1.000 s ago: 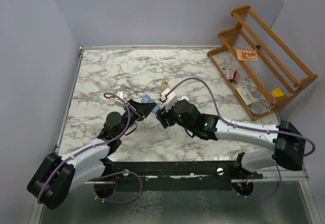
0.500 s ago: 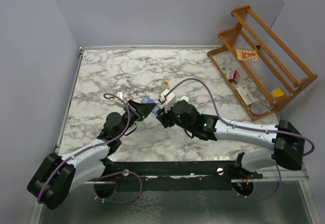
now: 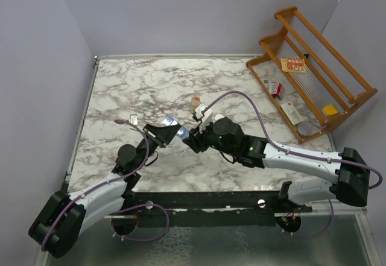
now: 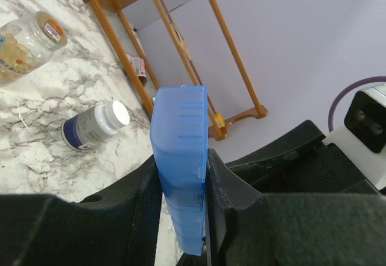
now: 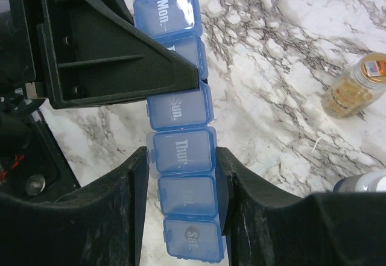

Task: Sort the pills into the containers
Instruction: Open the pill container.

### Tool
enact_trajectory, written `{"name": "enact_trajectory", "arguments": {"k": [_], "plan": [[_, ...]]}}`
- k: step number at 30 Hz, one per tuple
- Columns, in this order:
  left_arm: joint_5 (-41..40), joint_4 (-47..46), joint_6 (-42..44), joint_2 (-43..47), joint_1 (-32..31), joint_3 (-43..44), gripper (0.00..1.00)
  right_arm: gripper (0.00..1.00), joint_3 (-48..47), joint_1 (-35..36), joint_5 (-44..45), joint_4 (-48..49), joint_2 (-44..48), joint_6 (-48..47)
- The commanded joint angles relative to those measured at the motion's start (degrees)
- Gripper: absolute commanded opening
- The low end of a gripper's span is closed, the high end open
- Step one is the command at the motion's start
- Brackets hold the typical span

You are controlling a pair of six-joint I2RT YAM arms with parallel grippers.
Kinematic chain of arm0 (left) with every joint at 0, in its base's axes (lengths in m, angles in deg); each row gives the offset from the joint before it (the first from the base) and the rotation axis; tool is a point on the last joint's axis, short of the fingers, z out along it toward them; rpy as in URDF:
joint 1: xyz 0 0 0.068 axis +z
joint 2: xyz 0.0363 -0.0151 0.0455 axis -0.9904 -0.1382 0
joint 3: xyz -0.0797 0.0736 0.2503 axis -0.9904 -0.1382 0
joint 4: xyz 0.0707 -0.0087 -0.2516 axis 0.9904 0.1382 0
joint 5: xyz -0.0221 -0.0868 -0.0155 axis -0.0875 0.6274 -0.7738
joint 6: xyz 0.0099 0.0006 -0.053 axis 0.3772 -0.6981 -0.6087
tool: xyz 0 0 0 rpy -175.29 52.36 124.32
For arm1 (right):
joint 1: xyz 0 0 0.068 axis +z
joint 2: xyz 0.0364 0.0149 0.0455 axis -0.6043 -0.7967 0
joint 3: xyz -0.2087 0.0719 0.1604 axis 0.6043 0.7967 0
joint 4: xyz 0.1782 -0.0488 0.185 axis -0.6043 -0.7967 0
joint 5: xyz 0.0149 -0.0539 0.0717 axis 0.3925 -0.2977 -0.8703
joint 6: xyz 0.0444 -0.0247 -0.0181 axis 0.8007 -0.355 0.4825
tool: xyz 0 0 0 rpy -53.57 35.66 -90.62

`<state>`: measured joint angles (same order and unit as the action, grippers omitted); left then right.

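Above the marble table (image 3: 120,91), the containers (image 5: 180,151) are clamped twice: left gripper (image 4: 183,181) near the Mon end, right gripper (image 5: 181,163) squeezing the Thur compartment.

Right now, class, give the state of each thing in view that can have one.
Translucent blue plastic pill organiser strip: visible lids shut, gripped by both arms.
Clear amber round bottle: cap on.
Dark round bottle with white cap: cap on.
Left jaws: shut on the organiser.
Right jaws: shut on the organiser.
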<state>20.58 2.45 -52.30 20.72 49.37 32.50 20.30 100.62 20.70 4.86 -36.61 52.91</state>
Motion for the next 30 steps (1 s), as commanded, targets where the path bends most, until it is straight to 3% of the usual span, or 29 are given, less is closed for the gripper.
{"name": "enact_trajectory", "arguments": {"k": [1,13,23,30], "plan": [[-0.2,-6.2,0.0,2.5,0.0,-2.6,0.00,0.31,0.5,-0.2,-0.7,4.9,2.0,2.3],[-1.2,-5.1,-1.7,7.3,0.0,-4.2,0.00,0.38,2.0,-0.2,6.9,5.5,7.3,0.9],[-0.7,-4.5,-3.9,5.7,0.0,-4.1,0.00,0.39,1.5,-0.2,11.9,4.9,4.6,-1.6],[-4.2,-3.2,-3.4,4.8,0.0,-4.5,0.00,0.38,2.0,-0.2,8.6,5.6,5.4,-1.1]]}}
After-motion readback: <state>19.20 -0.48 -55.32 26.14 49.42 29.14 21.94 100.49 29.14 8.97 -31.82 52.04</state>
